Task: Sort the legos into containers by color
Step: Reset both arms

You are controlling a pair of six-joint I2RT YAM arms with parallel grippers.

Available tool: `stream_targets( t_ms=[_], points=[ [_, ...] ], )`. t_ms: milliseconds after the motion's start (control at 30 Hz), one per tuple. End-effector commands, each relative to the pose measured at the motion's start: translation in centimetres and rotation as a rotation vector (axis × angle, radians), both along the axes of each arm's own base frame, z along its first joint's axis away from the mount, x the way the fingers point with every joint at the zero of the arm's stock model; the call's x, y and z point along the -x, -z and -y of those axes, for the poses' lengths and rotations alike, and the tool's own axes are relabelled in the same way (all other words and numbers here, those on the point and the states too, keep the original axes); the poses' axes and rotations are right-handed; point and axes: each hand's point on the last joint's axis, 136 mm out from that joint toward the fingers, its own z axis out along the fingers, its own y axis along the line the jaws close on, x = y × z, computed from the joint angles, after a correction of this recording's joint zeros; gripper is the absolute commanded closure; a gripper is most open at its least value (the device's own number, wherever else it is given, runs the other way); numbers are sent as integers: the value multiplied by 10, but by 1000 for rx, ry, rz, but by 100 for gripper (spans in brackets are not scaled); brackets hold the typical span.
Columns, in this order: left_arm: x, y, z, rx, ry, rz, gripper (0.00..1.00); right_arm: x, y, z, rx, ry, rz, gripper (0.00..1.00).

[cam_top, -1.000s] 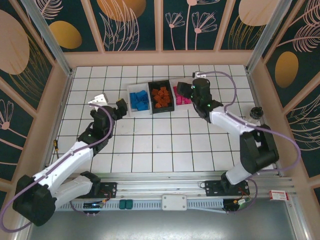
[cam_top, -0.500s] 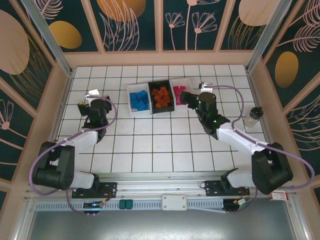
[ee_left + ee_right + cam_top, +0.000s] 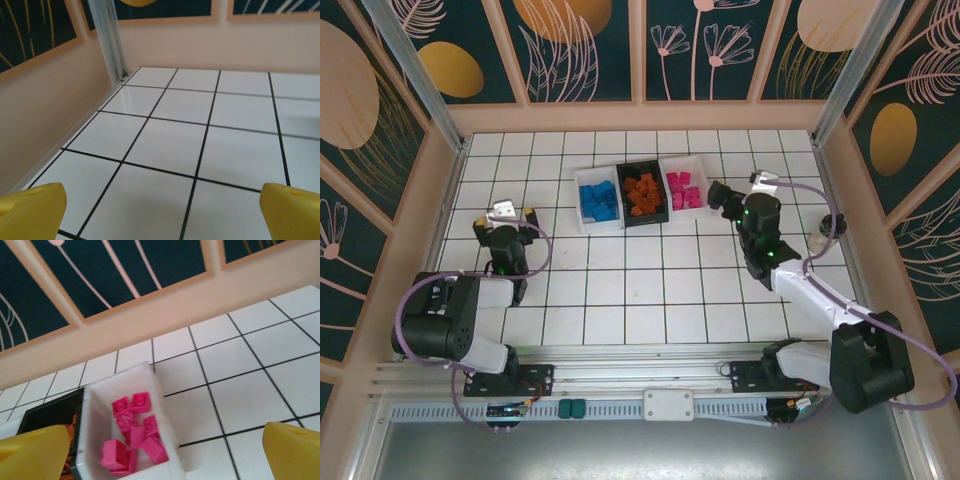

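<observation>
Blue, orange, pink legos [image 3: 643, 194] lie sorted in 3 bins [image 3: 117, 385], upper centre. L gripper [image 3: 507, 222] mid-left, R gripper [image 3: 735, 195] just right of bins; both fingers wide apart, empty.

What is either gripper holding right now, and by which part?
Nothing. The left gripper and right gripper are both open and empty; the pink legos lie in their white bin.

My white tiled table [image 3: 650, 290] carries three joined containers [image 3: 577, 203] (white, black, white) and a small bottle [image 3: 828, 228] near its right edge.
</observation>
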Motion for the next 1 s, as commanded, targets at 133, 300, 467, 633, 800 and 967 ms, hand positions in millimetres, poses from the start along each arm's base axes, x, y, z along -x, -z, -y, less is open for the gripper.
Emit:
stream_targets(
  t_ms=[133, 300, 467, 633, 800, 967],
  points=[
    [9, -10, 4, 78, 85, 135, 1, 38, -26, 57, 153, 144, 355, 1],
    [12, -8, -4, 88, 36, 130, 1, 36, 7, 90, 267, 197, 302, 1],
    [13, -8, -4, 88, 37, 130, 1, 14, 51, 94, 310, 163, 163, 1],
    [13, -8, -4, 86, 37, 131, 1, 11, 77, 100, 257, 131, 155, 1],
    [12, -9, -4, 85, 37, 132, 1, 10, 90, 101, 236, 107, 151, 1],
    [13, -8, -4, 85, 36, 131, 1, 12, 90, 104, 226, 110, 154, 1]
  ],
)
